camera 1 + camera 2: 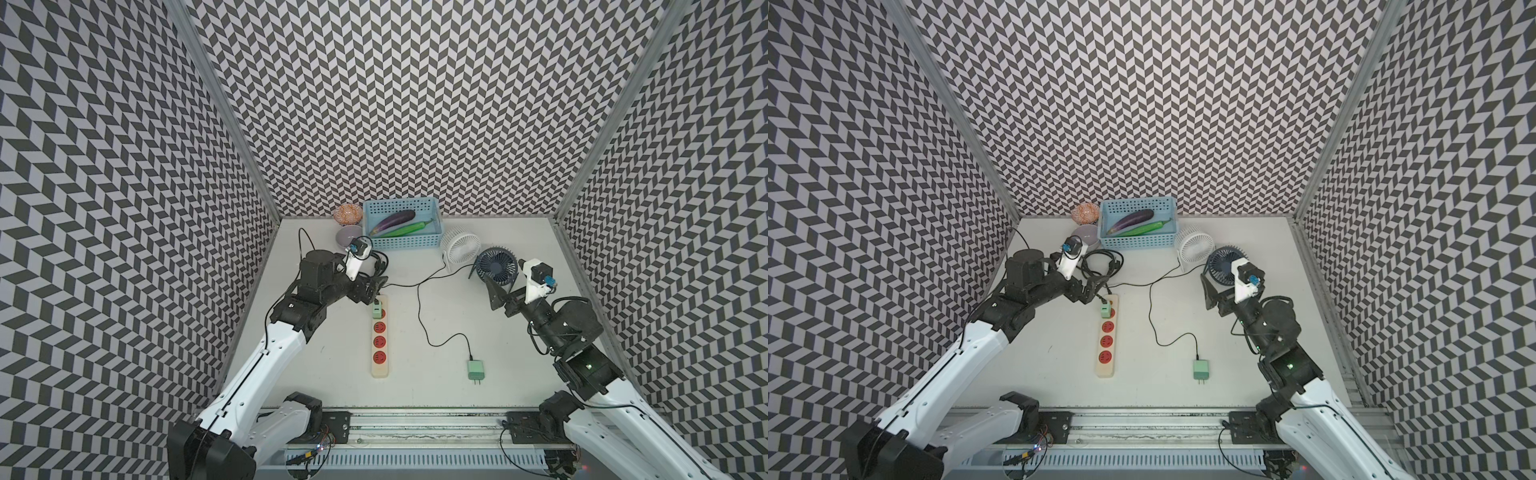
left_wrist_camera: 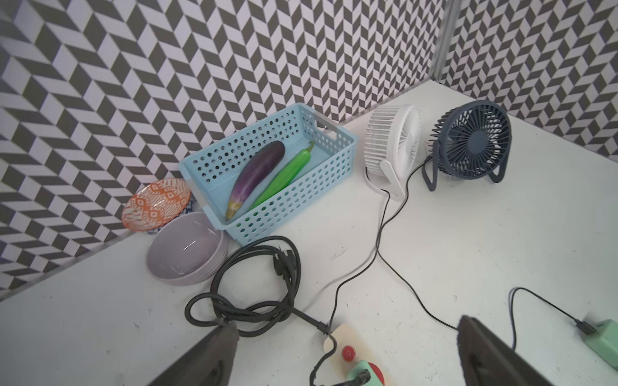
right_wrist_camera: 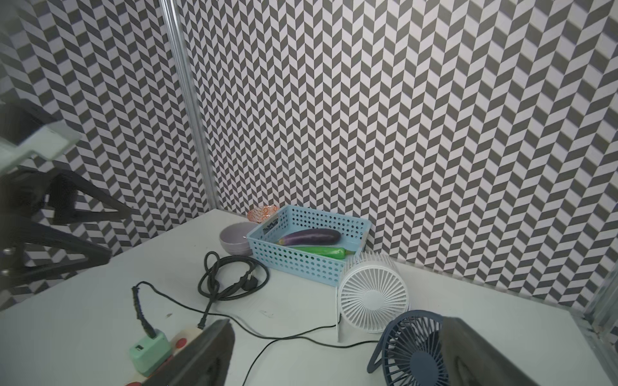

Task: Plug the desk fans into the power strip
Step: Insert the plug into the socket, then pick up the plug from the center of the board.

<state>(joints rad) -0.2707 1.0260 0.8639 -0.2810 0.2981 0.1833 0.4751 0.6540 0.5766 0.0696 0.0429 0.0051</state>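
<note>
Left gripper (image 1: 371,291): jaws spread wide with nothing between them. It is poised at the button end of the power strip (image 1: 379,334), a stance that suits letting go of a plug rather than carrying one.
Power strip: flat on the table with its button end away from the robot. Three red sockets are bare.
Plugged adapter (image 1: 376,309): green block upright in the strip's socket nearest the button. It looks fully seated, so the plugging step looks done.
Strip cord (image 2: 254,277): coiled just beyond the strip's button end. Its own plug lies loose in the coil.
Spare adapter (image 1: 473,369): lies flat, well to the right of the strip's near end, and is plugged into nothing.
White fan (image 1: 460,247): stands beyond and right of the strip. The right wrist view suggests the plugged adapter's thin cable runs to it, though the cables cross.
Blue fan (image 1: 496,266): just right of the white fan, farther from the strip.
Right gripper (image 1: 503,297): jaws spread and empty, raised beside the blue fan, well clear of the strip.
</note>
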